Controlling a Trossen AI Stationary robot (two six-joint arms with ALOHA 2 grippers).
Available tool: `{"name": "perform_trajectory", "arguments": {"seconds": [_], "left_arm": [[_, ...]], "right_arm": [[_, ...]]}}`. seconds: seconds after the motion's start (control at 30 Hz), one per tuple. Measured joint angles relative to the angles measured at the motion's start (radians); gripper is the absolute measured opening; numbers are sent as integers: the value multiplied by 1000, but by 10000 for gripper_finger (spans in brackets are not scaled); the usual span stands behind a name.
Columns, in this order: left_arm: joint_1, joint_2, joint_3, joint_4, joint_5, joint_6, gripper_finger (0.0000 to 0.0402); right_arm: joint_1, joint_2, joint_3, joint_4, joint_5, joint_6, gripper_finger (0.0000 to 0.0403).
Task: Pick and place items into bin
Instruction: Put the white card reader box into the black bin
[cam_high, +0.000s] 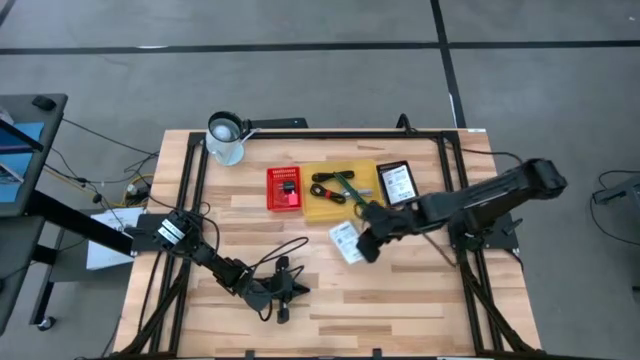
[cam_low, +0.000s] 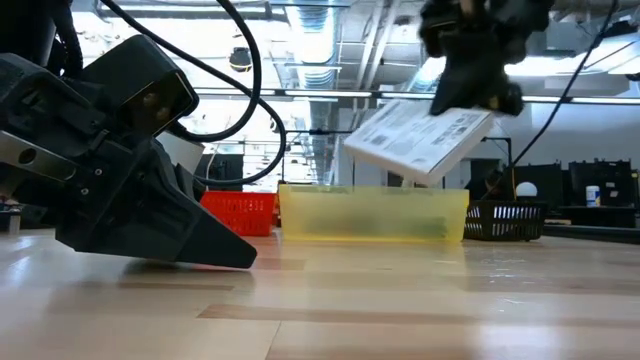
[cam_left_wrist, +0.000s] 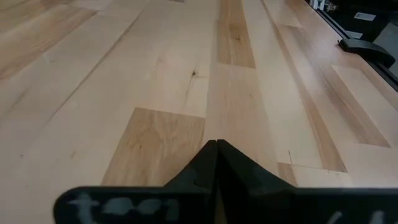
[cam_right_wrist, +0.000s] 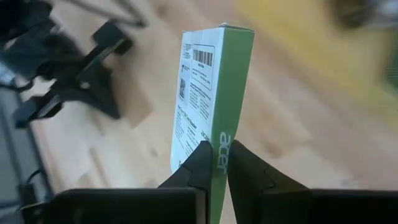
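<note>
My right gripper (cam_high: 365, 240) is over the middle of the table, shut on a flat white printed packet (cam_low: 420, 135) with a green narrow side (cam_right_wrist: 231, 93). It is near the yellow bin (cam_high: 340, 190), on the side toward the table's near edge. In that bin lie a coiled black cable with a red bit (cam_high: 328, 186) and a slim green stick (cam_high: 347, 185). A small black piece (cam_high: 288, 188) sits in the red bin (cam_high: 284, 190). My left gripper (cam_left_wrist: 216, 149) is shut and empty, low at the tabletop near the near edge (cam_high: 285, 290). I see a silver piece in the yellow bin. My right gripper pinches the packet between its two fingers at one end, near the green narrow side (cam_right_wrist: 219, 152). One finger is on the white printed face and one on the opposite face. The fingers slant down from the table's right. The packet is lifted clear and hangs tilted below them (cam_low: 420, 135).
A white mug (cam_high: 225, 137) stands at the far left corner. A black tray with a white card (cam_high: 397, 183) lies to the right of the yellow bin. Black frame rails (cam_high: 455, 170) run along the table's sides. Bare wood lies between the two grippers.
</note>
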Motion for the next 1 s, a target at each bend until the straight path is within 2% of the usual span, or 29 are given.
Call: {"name": "perform_trajectory", "arguments": {"seconds": [0.23, 0.4, 0.53, 0.73, 1.0], "left_arm": [[0, 0, 0, 5, 0, 2, 0], [0, 0, 0, 9, 0, 2, 0], [0, 0, 0, 14, 1, 11, 0], [0, 0, 0, 14, 2, 16, 0], [0, 0, 0, 15, 0, 21, 0]], "right_arm": [[-81, -171, 0, -254, 100, 1, 26], [-212, -254, 0, -411, 108, -42, 26], [-343, -295, 0, -473, 102, -111, 27], [-533, -307, 0, -493, 81, -252, 25], [-741, -241, 0, -493, 6, -407, 27]]}}
